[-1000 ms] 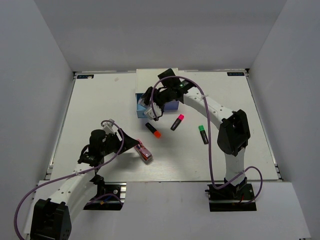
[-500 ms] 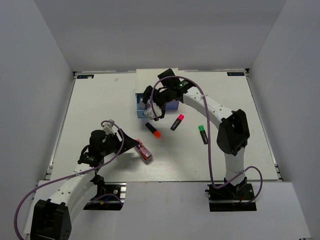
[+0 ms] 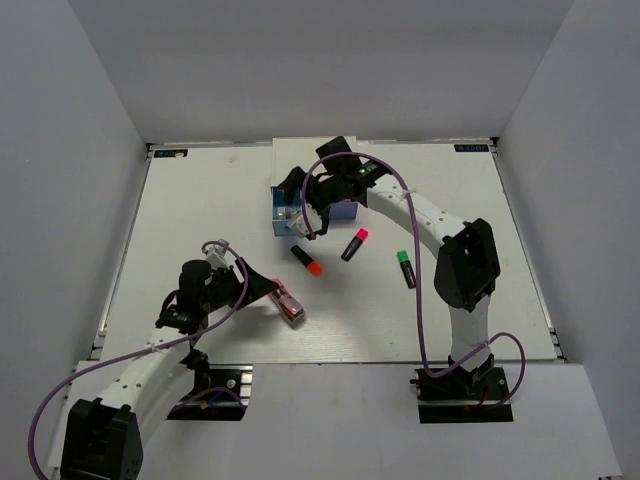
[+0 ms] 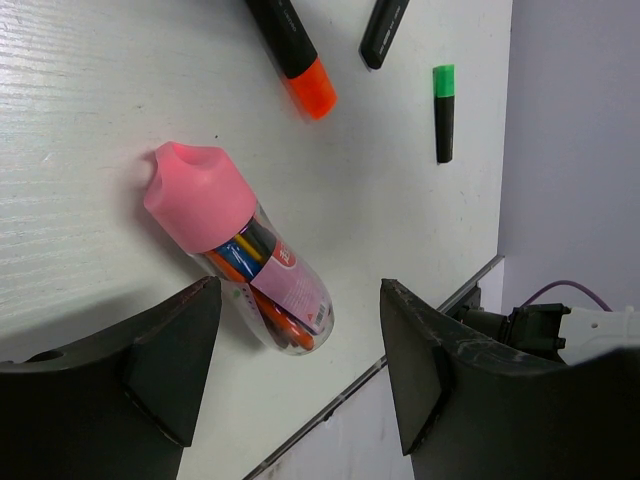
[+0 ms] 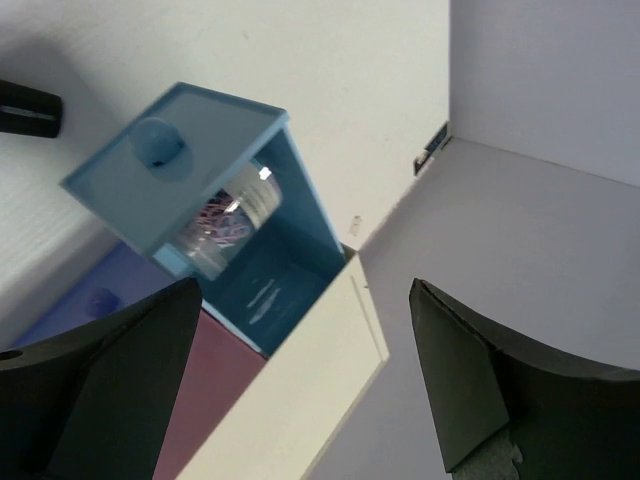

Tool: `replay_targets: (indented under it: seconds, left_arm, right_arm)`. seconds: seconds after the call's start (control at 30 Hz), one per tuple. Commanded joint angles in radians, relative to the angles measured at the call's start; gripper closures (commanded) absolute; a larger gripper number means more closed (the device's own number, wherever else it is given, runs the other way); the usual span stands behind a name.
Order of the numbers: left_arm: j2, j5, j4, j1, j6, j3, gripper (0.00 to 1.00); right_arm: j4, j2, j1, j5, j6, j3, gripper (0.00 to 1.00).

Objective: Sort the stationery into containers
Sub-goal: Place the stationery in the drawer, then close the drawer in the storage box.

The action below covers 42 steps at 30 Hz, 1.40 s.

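Observation:
A clear tube of pens with a pink cap [image 4: 240,250] lies on the table between my left gripper's [image 4: 300,400] open fingers, untouched; from above it sits at the tube [image 3: 288,303], just right of the left gripper [image 3: 262,288]. Three black markers lie loose: orange-capped [image 3: 307,260], pink-capped [image 3: 354,244] and green-capped [image 3: 406,268]. My right gripper [image 5: 300,420] hangs open and empty over the white cabinet [image 5: 300,400]. Its blue drawer [image 5: 190,170] is pulled out and holds a small clear box of coloured clips [image 5: 225,220]. The pink drawer [image 5: 215,390] and purple-blue drawer [image 5: 80,300] are shut.
The cabinet [image 3: 300,160] stands at the table's far middle, with the right arm [image 3: 420,215] arching over from the right. Grey walls close in the white table [image 3: 200,220] on three sides. The near table edge [image 4: 400,350] runs close behind the tube.
The right gripper's jaws have spread wider above the open blue drawer. The left arm and the loose stationery have not moved.

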Motion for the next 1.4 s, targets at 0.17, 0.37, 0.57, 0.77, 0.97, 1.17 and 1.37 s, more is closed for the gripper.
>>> replay_targets:
  seconds: [0.17, 0.37, 0.57, 0.77, 0.97, 1.17, 1.37]
  left_arm:
    - [0.053, 0.012, 0.089, 0.004, -0.008, 0.025, 0.25]
    - [0.173, -0.001, 0.175, 0.004, -0.008, 0.103, 0.37]
    - [0.280, 0.010, 0.227, 0.004, 0.026, 0.200, 0.80]
    - [0.420, 0.051, 0.271, 0.004, 0.037, 0.298, 0.95]
    - [0.544, 0.073, 0.305, -0.006, 0.037, 0.389, 0.94]
    - [0.674, 0.085, 0.284, -0.006, 0.060, 0.497, 0.82]
    - [0.730, 0.085, 0.305, -0.006, 0.038, 0.508, 0.81]
  right_arm:
    - [0.193, -0.104, -0.003, 0.017, -0.197, -0.045, 0.14]
    - [0.271, -0.241, -0.006, 0.039, 0.017, -0.203, 0.46]
    - [0.515, -0.397, -0.003, 0.100, 0.397, -0.356, 1.00]
    - [0.456, -0.445, -0.008, 0.316, 0.922, -0.364, 0.34]
    - [0.370, -0.523, -0.049, 0.355, 1.173, -0.437, 0.10]
    - [0.444, -0.692, -0.067, 0.291, 1.242, -0.671, 0.75]
    - [0.472, -0.796, -0.086, 0.281, 1.263, -0.770, 1.00]
